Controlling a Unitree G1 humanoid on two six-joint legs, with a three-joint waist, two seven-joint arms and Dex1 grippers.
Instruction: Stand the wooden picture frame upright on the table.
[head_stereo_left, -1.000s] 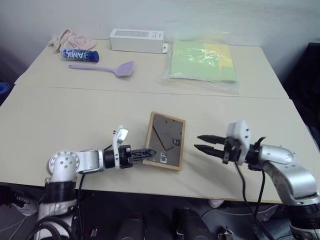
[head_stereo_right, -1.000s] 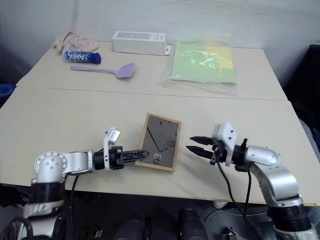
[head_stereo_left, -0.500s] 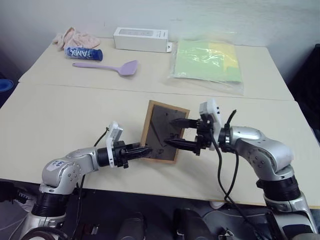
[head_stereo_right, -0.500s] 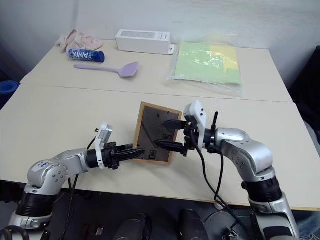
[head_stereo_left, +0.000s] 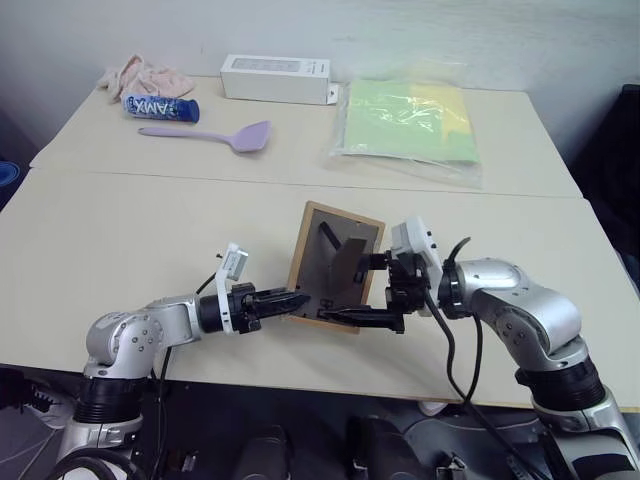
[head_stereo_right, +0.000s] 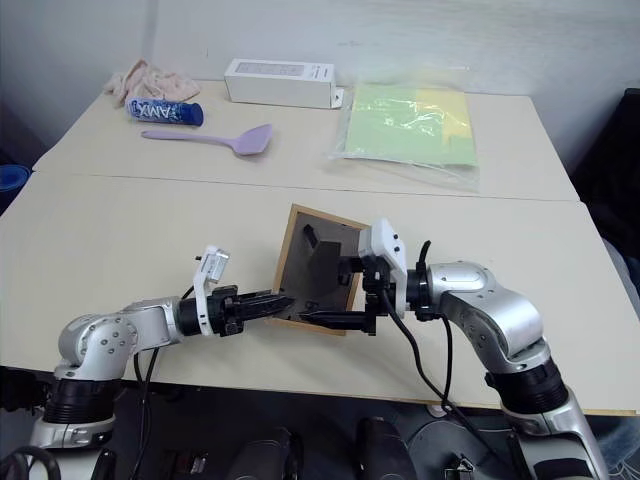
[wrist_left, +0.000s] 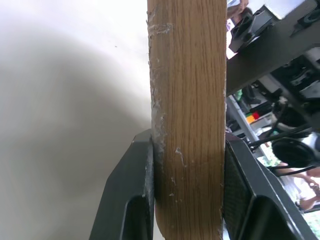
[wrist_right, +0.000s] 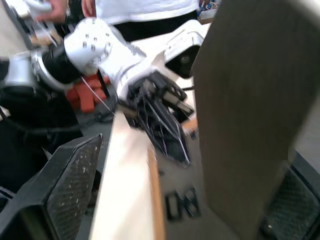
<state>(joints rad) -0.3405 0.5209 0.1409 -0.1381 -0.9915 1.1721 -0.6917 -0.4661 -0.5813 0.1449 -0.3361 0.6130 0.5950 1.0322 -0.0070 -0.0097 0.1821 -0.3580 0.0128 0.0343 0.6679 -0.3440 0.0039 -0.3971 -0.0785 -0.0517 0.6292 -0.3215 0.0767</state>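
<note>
Wooden picture frame (head_stereo_left: 335, 265) is tilted up off the counter (head_stereo_left: 150, 230), dark backboard toward the robot, near edge low and just above or on the counter surface; cannot tell which.

Left tool (head_stereo_left: 290, 302) is clamped on the frame's lower left rail: in the left wrist view the wood rail (wrist_left: 187, 120) sits squarely between the two black pads (wrist_left: 137, 190), both touching. Narrow span, holding the frame.

Right tool (head_stereo_right: 335, 295) stands wide, jaws apart, reaching in at the frame's back from the right. One finger lies low along the frame's bottom edge, the other higher beside the fold-out stand (head_stereo_left: 338, 262). In the right wrist view the dark stand panel (wrist_right: 245, 115) sits between its fingers, with no visible contact. Not gripping anything.

Handling judgement:
- Light, stiff. Thin wood rails; one-tool pinch at the edge appears enough to carry it.
- Rail finish is smooth; a pinch near a corner may let it pivot. Grip further along the rail would resist twist better.
- Stand is a thin hinged flap, likely the weak part. Pull it out by its free lower tip, gently, not by the hinge.
- Front likely glazed; set down softly on bottom rail and stand tip.
</note>
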